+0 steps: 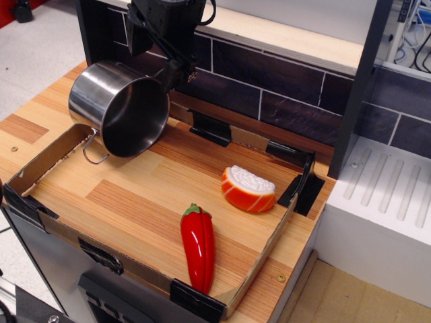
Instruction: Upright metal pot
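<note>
A polished stainless-steel metal pot mirrors the light-grained wooden worktop, edged with rough brown cardboard and matt black tape. A glossy red plastic pepper gleams beside a matt orange-and-white toy slice, against dark satin tiles.

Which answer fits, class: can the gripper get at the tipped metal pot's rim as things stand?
Probably yes: the gripper hangs right by the metal pot, whose upper rim looks exposed, with nothing seen between them.
</note>
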`<act>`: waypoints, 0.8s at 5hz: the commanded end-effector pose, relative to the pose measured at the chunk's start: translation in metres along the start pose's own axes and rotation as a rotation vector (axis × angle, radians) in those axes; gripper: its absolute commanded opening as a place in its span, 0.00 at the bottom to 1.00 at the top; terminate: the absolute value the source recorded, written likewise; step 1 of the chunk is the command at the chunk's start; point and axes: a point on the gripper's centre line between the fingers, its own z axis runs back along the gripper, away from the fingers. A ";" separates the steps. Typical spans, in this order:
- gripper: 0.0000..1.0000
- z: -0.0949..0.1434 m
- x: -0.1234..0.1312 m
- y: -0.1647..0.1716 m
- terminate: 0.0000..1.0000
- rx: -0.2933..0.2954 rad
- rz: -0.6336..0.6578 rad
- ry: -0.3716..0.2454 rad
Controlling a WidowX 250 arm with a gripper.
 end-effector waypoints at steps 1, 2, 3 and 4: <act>1.00 -0.002 0.004 0.012 0.00 0.038 0.012 -0.007; 1.00 -0.010 0.003 0.009 0.00 0.036 -0.005 0.005; 1.00 -0.018 0.002 0.002 0.00 0.056 -0.032 0.011; 0.00 -0.021 0.001 -0.002 0.00 0.099 -0.076 -0.009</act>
